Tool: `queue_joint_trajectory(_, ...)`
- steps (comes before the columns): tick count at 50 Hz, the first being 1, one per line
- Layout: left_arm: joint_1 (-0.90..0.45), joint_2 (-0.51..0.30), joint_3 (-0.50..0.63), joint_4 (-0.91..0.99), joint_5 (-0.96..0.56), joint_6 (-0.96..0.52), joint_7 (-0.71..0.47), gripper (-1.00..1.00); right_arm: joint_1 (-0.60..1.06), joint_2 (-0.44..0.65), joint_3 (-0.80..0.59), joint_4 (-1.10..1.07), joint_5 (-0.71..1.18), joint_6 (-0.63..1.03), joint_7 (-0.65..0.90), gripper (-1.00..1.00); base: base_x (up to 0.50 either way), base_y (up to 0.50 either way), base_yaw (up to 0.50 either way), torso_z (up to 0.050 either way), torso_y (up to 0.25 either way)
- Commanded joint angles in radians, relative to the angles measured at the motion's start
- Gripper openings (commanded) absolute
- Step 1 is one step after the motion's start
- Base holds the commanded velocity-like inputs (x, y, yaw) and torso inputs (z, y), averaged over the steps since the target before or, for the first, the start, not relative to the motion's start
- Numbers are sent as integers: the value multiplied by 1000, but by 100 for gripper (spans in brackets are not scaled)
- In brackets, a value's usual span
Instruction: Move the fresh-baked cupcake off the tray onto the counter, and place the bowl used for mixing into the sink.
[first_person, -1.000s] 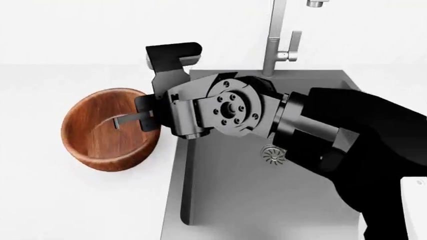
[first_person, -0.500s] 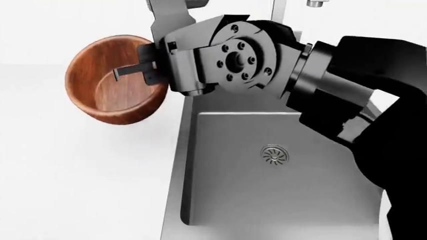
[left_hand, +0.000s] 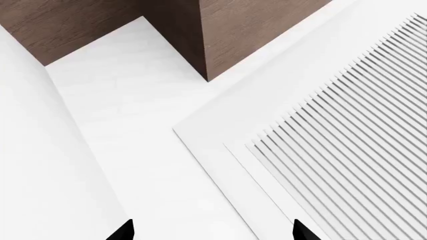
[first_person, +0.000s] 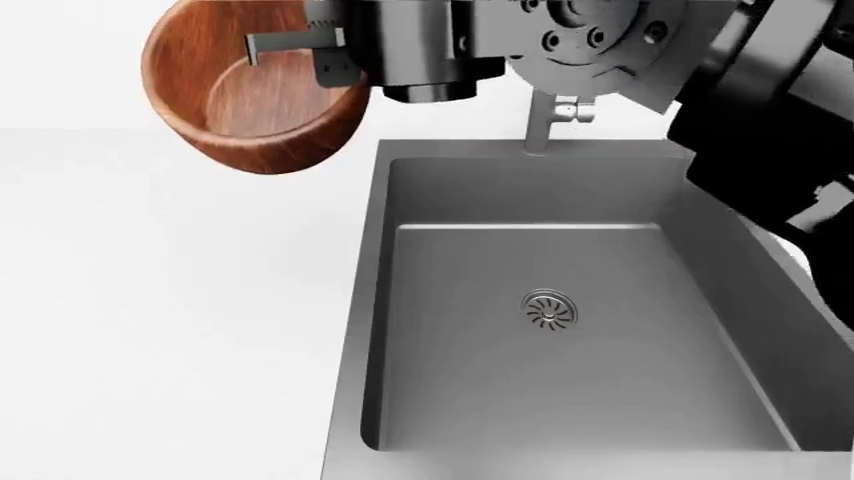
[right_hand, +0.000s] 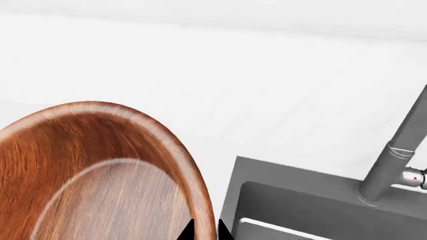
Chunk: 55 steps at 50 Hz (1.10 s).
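I count 1 bowl (first_person: 254, 85) and 1 sink (first_person: 561, 330). My right gripper (first_person: 310, 55) is clamped on the bowl's rim, holding it tilted above the counter (first_person: 160, 330), just beside the sink's far-left corner.

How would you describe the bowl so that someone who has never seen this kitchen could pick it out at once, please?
Start at the dark grey sink set into the white counter, then look just past its far left corner. There the right gripper holds the bowl by its rim, lifted off the counter. It is the only round, reddish-brown, glossy wooden thing among white and grey surfaces.
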<state>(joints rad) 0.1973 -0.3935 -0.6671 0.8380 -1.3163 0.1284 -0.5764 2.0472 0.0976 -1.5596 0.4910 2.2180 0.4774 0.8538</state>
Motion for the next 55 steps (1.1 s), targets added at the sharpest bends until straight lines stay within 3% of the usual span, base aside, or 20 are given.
queue_joint_trajectory(1, 5, 0, -3, 5, -1, 1, -1, 100, 26, 110, 54, -136, 31, -23, 96, -100, 0, 0, 0, 0, 0)
queue_joint_trajectory(55, 1, -8, 4, 10, 8, -1, -12, 100, -125, 527, 228, -654, 41, -307, 305, -100, 0, 0, 0, 0, 0)
